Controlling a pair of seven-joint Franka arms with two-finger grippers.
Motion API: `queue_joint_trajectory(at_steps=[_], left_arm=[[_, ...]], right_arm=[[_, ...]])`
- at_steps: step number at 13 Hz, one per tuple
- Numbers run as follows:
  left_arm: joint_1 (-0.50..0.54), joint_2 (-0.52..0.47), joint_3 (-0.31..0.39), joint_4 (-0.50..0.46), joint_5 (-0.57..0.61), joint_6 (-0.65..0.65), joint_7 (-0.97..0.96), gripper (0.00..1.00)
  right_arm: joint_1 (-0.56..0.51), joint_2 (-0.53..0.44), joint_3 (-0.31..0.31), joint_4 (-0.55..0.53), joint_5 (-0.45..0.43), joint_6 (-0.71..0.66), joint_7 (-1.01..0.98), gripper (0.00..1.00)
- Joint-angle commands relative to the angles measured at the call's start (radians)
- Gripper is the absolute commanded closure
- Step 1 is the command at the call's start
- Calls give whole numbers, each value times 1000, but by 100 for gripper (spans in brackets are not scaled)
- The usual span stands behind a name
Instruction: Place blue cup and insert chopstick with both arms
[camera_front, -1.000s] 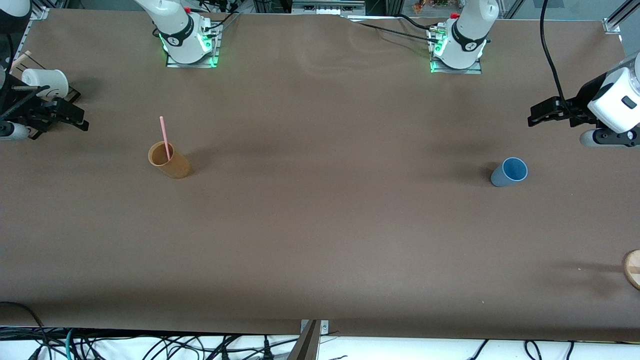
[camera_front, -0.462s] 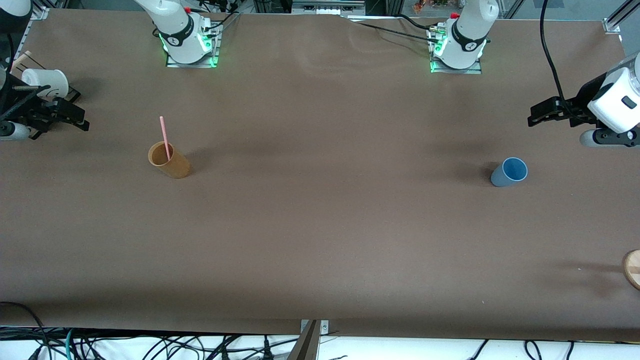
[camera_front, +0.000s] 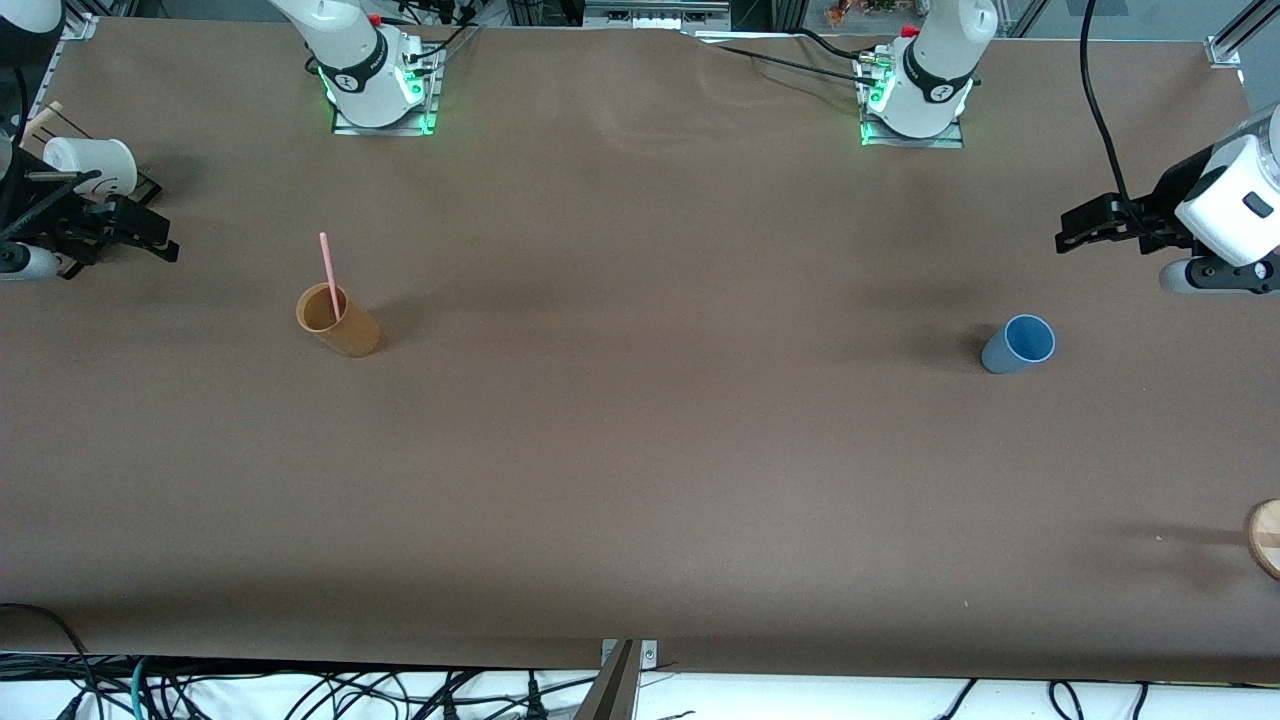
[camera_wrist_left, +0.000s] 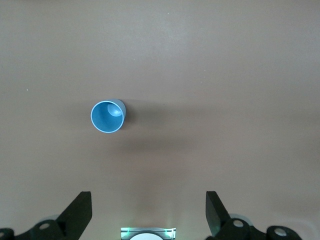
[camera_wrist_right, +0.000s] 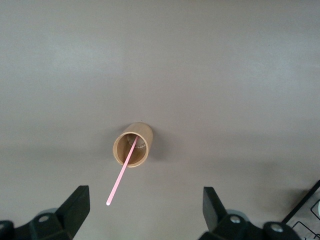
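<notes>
1. Table (camera_front: 640, 450) – brown surface, spans both arms' ends.
2. Left arm (camera_front: 930, 70) based toward its own end; left gripper (camera_front: 1085, 228) up in the air over the table's edge at that end, fingers (camera_wrist_left: 80, 212) spread wide, nothing between them. Waiting.
3. Right arm (camera_front: 350, 60) likewise; right gripper (camera_front: 150, 235) in the air over its own end of the table, fingers (camera_wrist_right: 77, 202) spread wide and empty. Waiting.
4. Orange-brown cup (camera_front: 338, 320) upright on the table toward the right arm's end, well apart from the right gripper's fingers.
5. White cup (camera_front: 92, 165) just beside the right gripper, at the table's edge.
6. Blue cup (camera_front: 1018, 344) upright, mouth open upward, on the table toward the left arm's end – well clear of the left fingers, not between them. Empty inside, seen in the left wrist view (camera_wrist_left: 107, 116).
7. Chopstick (camera_front: 330, 275) – pink, lower end in the orange-brown cup, leaning against its rim, upper end sticking out; untouched by the right fingers, also seen in the right wrist view (camera_wrist_right: 122, 172).
</notes>
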Motion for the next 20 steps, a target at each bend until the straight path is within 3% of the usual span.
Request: queue_joint_trajectory(at_steps=[1,17,20], left_arm=[[10,8,-4,19,-23,-12,6,0],[12,8,-4,18,-21,-12,6,0],[48,49,-2,19,-21,-7,6,0]], right_arm=[[-4,6,3,17,8,-11,-7,0],[-4,10,3,17,19,-14,-4,0],[-4,10,1,17,19,-16,-6,0]])
